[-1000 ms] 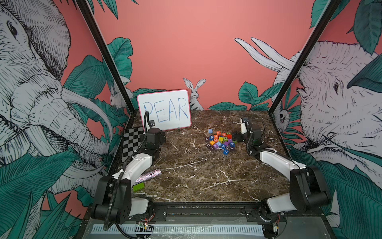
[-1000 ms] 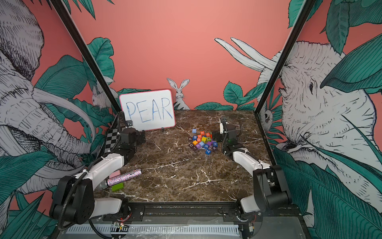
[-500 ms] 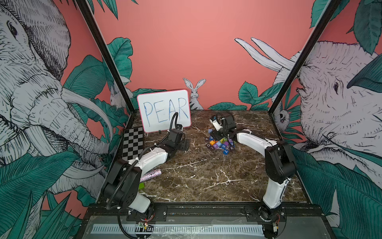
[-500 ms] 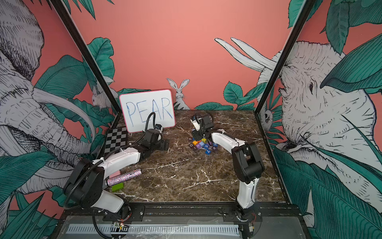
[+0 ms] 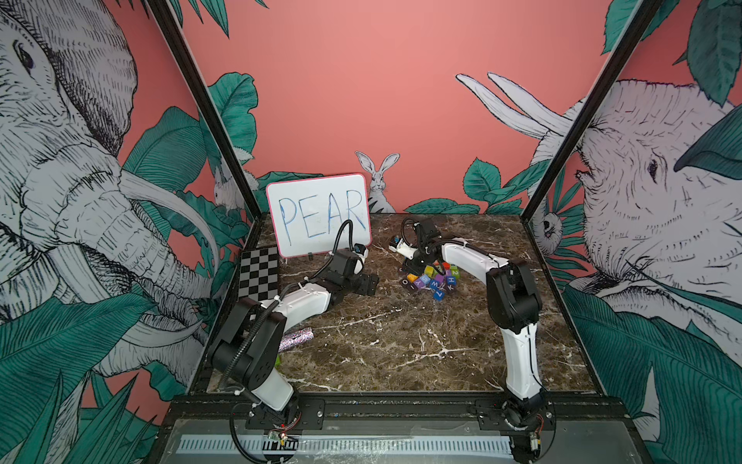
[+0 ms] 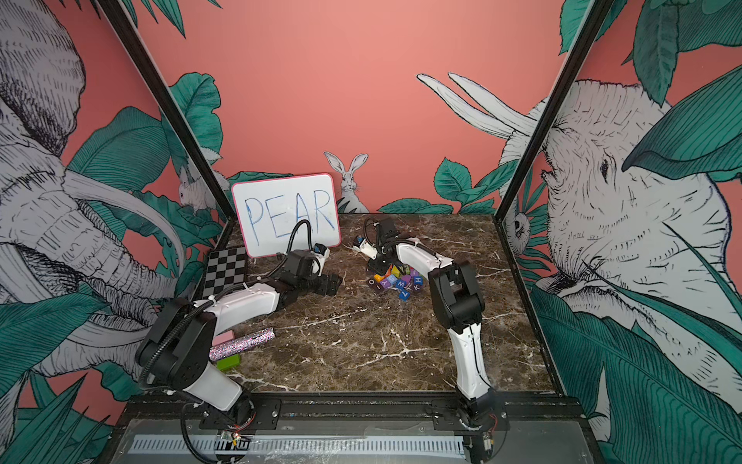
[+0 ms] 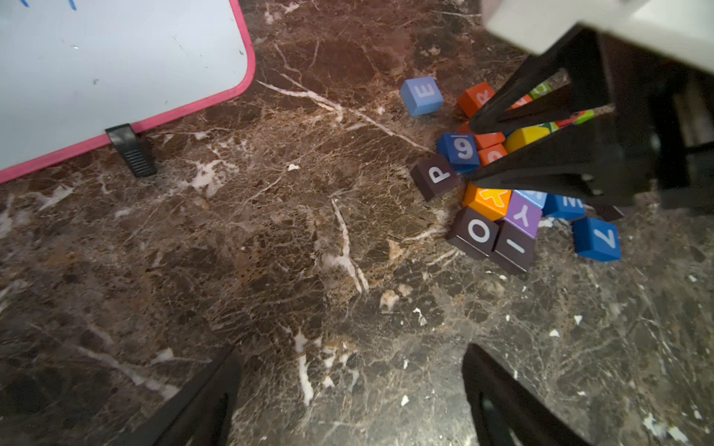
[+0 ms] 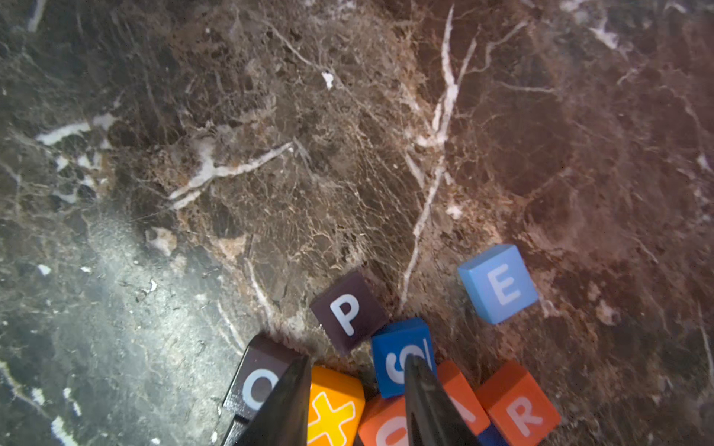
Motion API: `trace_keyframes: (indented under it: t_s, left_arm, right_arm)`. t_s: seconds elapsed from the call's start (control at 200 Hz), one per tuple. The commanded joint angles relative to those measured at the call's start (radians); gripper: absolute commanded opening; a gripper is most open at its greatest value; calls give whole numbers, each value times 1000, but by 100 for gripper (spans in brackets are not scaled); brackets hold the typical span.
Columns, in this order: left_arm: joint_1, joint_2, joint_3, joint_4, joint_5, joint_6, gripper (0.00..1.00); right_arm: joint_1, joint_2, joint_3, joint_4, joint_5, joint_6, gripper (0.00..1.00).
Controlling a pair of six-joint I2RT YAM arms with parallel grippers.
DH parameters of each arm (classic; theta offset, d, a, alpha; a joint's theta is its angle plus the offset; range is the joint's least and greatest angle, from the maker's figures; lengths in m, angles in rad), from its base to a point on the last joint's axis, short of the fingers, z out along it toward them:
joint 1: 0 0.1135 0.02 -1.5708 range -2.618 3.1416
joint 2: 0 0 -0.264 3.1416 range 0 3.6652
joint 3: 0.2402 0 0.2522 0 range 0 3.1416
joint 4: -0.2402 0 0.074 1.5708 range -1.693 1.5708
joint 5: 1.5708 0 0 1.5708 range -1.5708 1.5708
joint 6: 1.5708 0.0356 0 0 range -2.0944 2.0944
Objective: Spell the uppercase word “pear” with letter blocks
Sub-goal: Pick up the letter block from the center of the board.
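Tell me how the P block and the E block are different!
Colour: the P block is dark brown, while the E block is light blue.
Place: the P block sits right against the blue 9 block, while the E block stands alone with bare marble table all around it.
Alike: both are small cubes lying flat on the table, each with a white letter facing up.

Brown marble tabletop (image 5: 401,341), heap of letter blocks (image 5: 435,283), propped whiteboard (image 5: 317,217), checkerboard (image 5: 259,273), glittery tube (image 6: 243,343), green block (image 6: 229,362), pink block (image 6: 225,336)
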Motion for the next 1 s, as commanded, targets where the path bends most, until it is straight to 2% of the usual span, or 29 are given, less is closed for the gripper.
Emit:
trace_keyframes:
  t_s: [0.0,0.61,0.995]
  left_arm:
    - [15,6,28,17,39,-21,90]
    - [21,32,23,32,55,-64,92]
    - [24,45,20,52,61,-80,93]
  right_arm:
    - [-3,16,41,-50,-45,-52,42]
    - [-1,155,246,-239,-17,-104,40]
    - [2,190,306,-294,-5,-132,43]
